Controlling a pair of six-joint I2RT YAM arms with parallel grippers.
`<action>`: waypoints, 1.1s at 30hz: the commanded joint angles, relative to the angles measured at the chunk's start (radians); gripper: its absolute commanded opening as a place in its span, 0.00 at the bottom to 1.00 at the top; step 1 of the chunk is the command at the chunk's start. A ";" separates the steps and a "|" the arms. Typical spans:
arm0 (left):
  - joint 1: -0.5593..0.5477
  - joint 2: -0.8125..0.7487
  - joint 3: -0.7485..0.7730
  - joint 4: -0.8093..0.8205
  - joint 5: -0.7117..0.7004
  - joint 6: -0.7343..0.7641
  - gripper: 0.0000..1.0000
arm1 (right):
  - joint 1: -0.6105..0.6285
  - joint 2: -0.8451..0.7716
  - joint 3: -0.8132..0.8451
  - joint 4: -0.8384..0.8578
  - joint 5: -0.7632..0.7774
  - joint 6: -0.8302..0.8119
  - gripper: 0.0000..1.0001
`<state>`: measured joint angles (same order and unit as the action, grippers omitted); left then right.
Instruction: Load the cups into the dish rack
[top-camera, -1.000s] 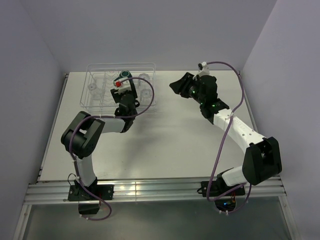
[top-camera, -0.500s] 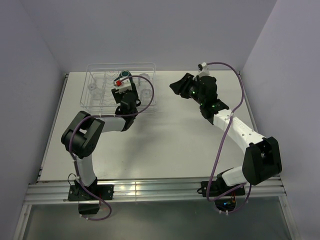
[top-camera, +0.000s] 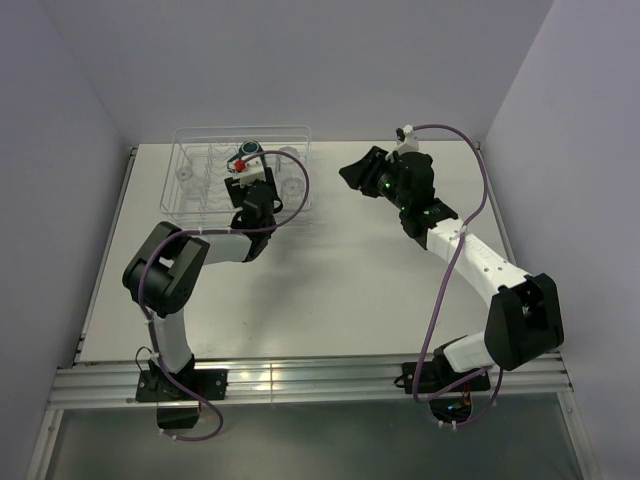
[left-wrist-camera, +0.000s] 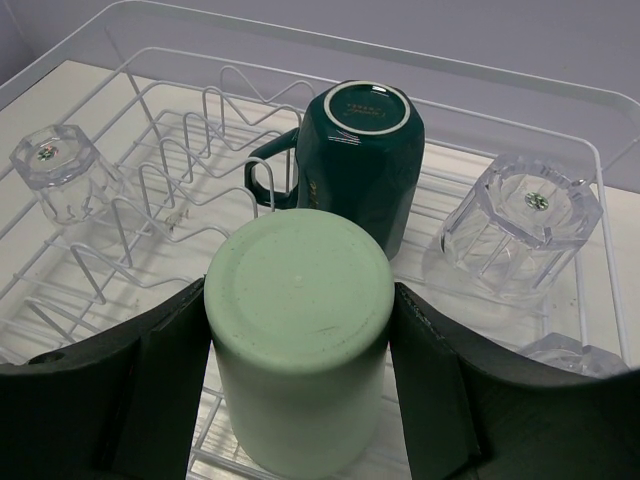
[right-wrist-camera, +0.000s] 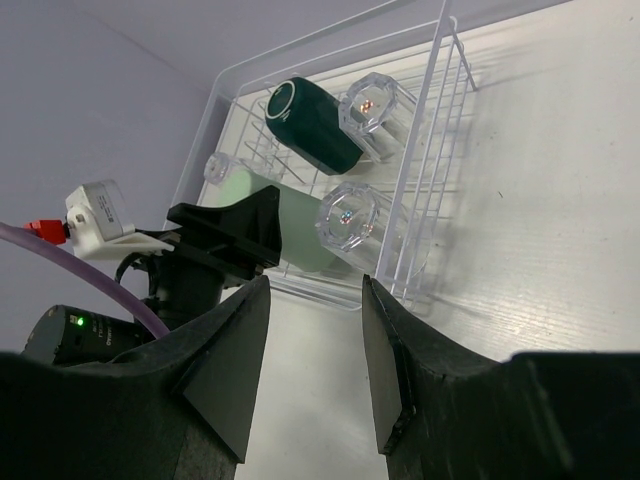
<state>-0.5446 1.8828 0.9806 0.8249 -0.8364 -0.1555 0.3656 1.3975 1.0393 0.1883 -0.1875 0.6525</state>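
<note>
While the right jaws stand spread, the left jaws pinch the smooth, inverted mint cup.

white table — metal rail along its near edge

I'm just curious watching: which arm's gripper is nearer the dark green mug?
Left. The left gripper holds the mint cup right next to the mug, inside the dish rack; the right gripper hangs open outside the rack.
</note>
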 joint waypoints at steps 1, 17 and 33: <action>-0.005 0.007 0.035 0.023 0.005 -0.019 0.65 | -0.004 0.006 -0.005 0.057 0.010 -0.017 0.49; -0.005 -0.013 0.029 0.008 0.016 -0.013 0.91 | -0.002 0.012 -0.001 0.054 0.010 -0.016 0.49; -0.005 -0.155 -0.007 -0.039 0.016 0.001 0.97 | -0.004 0.023 0.007 0.053 0.008 -0.016 0.50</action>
<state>-0.5446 1.7855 0.9649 0.7940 -0.8322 -0.1589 0.3656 1.4109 1.0393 0.1898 -0.1879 0.6525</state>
